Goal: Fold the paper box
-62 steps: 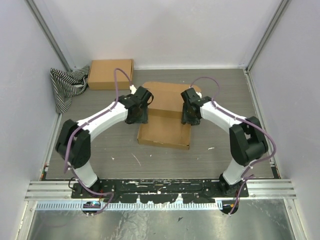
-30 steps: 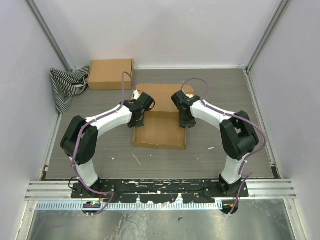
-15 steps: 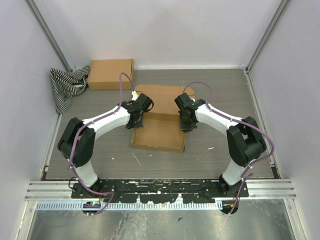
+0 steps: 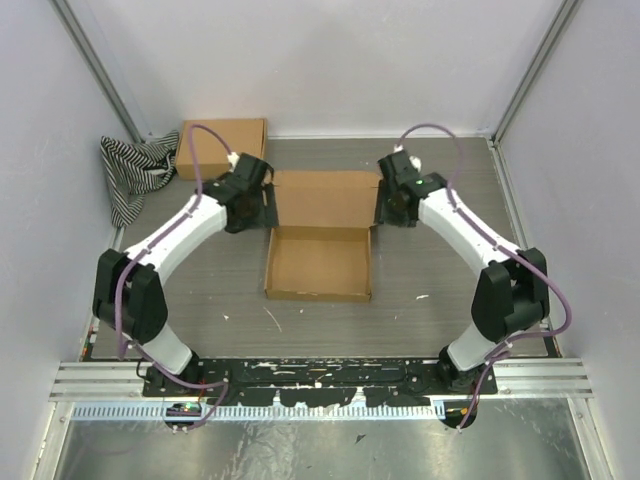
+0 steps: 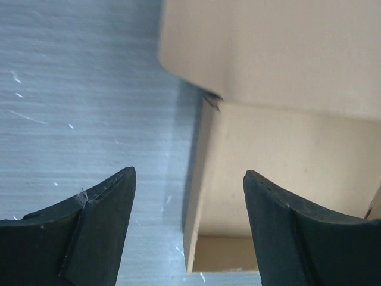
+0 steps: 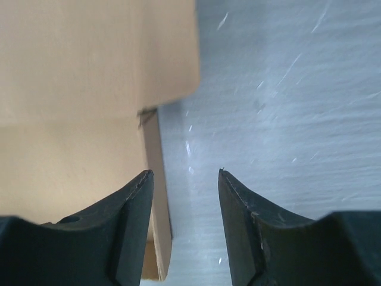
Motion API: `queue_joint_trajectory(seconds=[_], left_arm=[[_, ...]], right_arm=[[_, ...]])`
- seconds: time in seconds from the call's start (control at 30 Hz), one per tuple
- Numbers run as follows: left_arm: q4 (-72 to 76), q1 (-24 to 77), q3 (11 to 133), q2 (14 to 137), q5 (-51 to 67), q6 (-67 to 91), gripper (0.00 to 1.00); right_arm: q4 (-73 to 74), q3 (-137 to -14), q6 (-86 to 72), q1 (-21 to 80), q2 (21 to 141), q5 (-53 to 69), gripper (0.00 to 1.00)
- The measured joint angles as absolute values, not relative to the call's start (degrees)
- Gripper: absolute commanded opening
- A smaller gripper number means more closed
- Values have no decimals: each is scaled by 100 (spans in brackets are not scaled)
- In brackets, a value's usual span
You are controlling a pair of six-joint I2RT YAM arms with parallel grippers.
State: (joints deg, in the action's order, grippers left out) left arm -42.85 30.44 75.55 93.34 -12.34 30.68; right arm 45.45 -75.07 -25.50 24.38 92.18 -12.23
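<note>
flanking the shallow brown corrugated paper box (image 4: 320, 262), left hand (image 5: 187, 171) and right hand (image 6: 184, 171) hang spread.

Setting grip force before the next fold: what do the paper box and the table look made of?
The paper box looks like plain brown cardboard, probably corrugated, matte: thick cut wall edges, dull unprinted faces. The table looks like grey wood-grain laminate, smooth: fine parallel streaks and pale scuffs; real wood cannot be ruled out.
</note>
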Motion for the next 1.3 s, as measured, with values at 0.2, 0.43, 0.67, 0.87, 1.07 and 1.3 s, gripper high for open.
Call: queue_joint_trajectory(seconds=[0.2, 0.43, 0.67, 0.87, 1.07, 1.3], left_arm=[[-4392, 1946, 8694, 9981, -947, 3072, 76], [-4541, 1754, 10025, 11618, -744, 2993, 74], [-4895, 1693, 10363, 12311, -532, 2950, 71], [-4871, 1664, 10654, 12420, -316, 2963, 66], [-4757, 1664, 10698, 12446, -10, 3046, 53], [-4534, 1664, 10667, 12499, 255, 3142, 28]], right_arm=[[4272, -8103, -2265, 1660, 9231, -1131, 53], [4025, -7865, -2143, 1643, 9301, -716, 52], [3979, -7505, -2053, 1614, 9284, -548, 52], [3933, -7459, -1999, 1538, 9212, -467, 52], [3892, -7417, -1997, 1485, 9139, -392, 52], [3879, -7397, -1999, 1468, 9137, -373, 51]])
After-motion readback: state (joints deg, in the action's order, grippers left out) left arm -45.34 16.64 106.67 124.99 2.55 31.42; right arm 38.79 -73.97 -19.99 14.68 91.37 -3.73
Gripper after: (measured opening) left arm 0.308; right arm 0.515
